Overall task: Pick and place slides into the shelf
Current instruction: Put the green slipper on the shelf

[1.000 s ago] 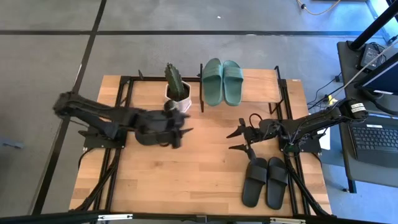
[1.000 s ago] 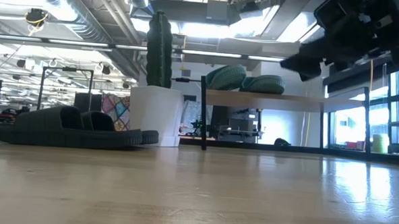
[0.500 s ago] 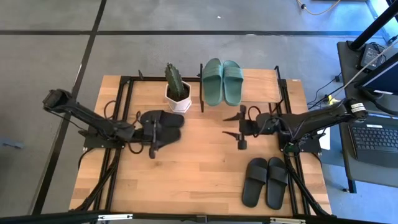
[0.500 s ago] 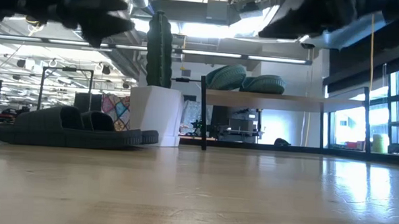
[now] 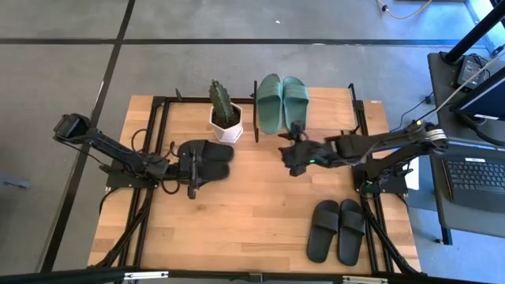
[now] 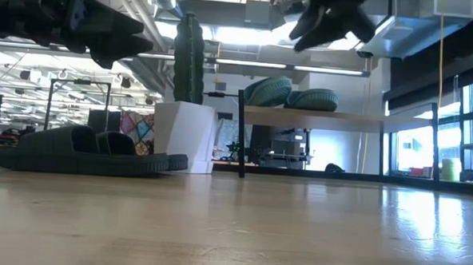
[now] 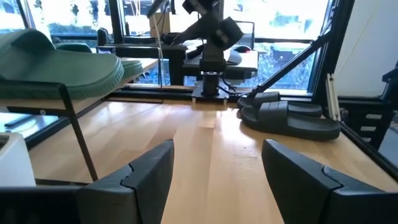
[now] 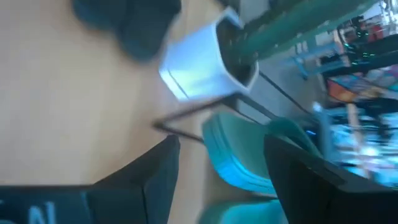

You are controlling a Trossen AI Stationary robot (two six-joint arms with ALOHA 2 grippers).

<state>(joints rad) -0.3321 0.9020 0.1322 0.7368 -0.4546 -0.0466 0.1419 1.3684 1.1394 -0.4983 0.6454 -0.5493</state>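
Right now the right gripper (image 5: 289,151) hangs with fingers spread and empty just before the shelf (image 5: 345,98), probably sizing up a slot. On the shelf's top board lies the green pair (image 5: 282,102). The left gripper (image 5: 189,167), spread and empty, hovers at a black pair (image 5: 207,153) beside the cactus pot (image 5: 224,126); another black pair (image 5: 338,229) waits well away from the shelf, at the bench (image 5: 252,213) edge.
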